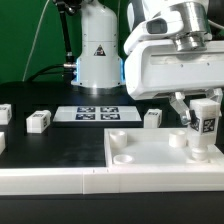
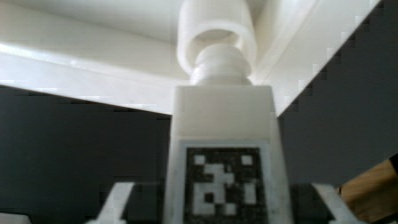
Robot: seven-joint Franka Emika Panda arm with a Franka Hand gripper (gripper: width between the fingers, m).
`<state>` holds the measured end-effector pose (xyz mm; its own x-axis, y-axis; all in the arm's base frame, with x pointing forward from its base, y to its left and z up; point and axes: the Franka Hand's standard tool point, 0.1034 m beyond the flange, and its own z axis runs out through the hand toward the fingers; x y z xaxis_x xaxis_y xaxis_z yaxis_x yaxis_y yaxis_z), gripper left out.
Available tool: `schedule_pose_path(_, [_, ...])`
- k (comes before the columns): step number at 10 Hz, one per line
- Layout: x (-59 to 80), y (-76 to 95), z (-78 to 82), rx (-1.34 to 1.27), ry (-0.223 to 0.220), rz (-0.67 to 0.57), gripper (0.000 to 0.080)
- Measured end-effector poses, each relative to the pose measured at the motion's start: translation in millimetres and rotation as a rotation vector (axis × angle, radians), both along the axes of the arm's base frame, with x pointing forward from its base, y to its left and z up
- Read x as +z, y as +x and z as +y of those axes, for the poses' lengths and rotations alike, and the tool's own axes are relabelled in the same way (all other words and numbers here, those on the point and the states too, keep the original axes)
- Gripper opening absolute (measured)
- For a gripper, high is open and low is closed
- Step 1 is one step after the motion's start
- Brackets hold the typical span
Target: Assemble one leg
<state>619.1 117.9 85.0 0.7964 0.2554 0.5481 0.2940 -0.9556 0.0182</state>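
In the exterior view the leg [image 1: 204,128], a small white block with a black-and-white tag, stands upright on the right part of the large white plate [image 1: 140,160], close to a round socket [image 1: 178,140]. My gripper [image 1: 200,107] comes down from above, shut on the leg's upper end. The wrist view looks along the leg [image 2: 222,130] held between my gripper's [image 2: 222,208] fingers [image 2: 128,200]. There the leg's narrow ribbed tip [image 2: 217,62] meets the plate [image 2: 71,60]. The tip sits inside a socket.
Two loose legs [image 1: 38,121] [image 1: 152,118] lie on the black table behind the plate, and another white part [image 1: 3,113] shows at the exterior view's left edge. The marker board [image 1: 97,113] lies in front of the arm's white base [image 1: 100,55].
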Motion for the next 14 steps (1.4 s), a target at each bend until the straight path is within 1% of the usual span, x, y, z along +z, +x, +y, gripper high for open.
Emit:
schedule_pose_path(2, [-2.3,-1.3,-0.2,-0.002,0.001,-0.009,0.0290])
schedule_pose_path(6, [-15.7,-3.9,-0.9,-0.004,0.001,0.000,0.0290])
schedule_pose_path(8, [-16.1,-2.2,-1.8,-0.007,0.002,-0.023,0.0290])
schedule_pose_path(10, [-17.1,-2.8,-2.1,-0.007,0.003,-0.016,0.0290])
schedule_pose_path(11, [-17.6,-3.1,-2.2,-0.007,0.002,-0.014,0.0411])
schedule_pose_path(12, [-17.7,-3.2,-2.2,-0.007,0.002,-0.013,0.0575])
schedule_pose_path(13, [-17.8,-3.3,-2.2,-0.007,0.002,-0.013,0.0575])
schedule_pose_path(14, [-17.8,-3.3,-2.2,-0.007,0.002,-0.013,0.0636])
